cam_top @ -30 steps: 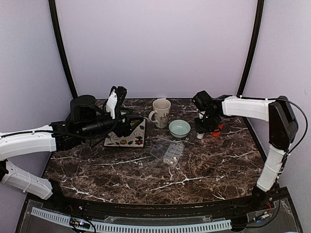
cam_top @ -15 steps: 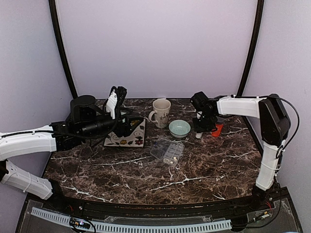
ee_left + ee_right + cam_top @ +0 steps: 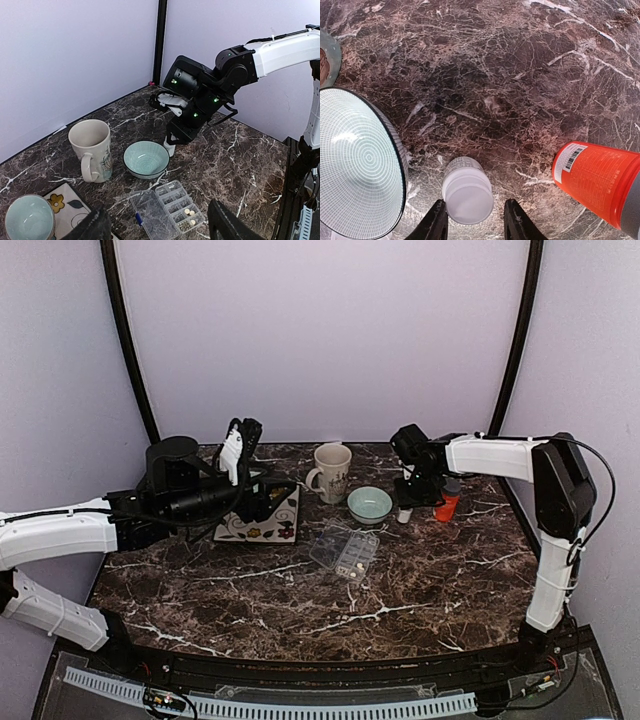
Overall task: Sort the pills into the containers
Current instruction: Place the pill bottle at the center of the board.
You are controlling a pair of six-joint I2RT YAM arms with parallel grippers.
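The clear pill box [image 3: 343, 551] lies open in the middle of the table, lid flat to its left. In the left wrist view its containers [image 3: 181, 202] show as small compartments, and three pale pills [image 3: 189, 214] sit in one near its end. My left gripper [image 3: 157, 214] hovers open and empty to the left of the box, over a patterned tile [image 3: 262, 523]. At the back right, my right gripper [image 3: 475, 212] stands open around a small white bottle [image 3: 467, 195] that rests upright on the table. Its left finger is close against the bottle and its right finger stands apart.
A pale green bowl [image 3: 369, 504] stands just left of the white bottle, with a cream mug [image 3: 332, 472] further left. An orange grey-capped bottle [image 3: 600, 180] stands right of my right gripper. A second green bowl [image 3: 29, 219] rests on the tile.
My right gripper's jaws have widened around the white bottle, and the wrist has shifted slightly left and back. The left arm has not moved.
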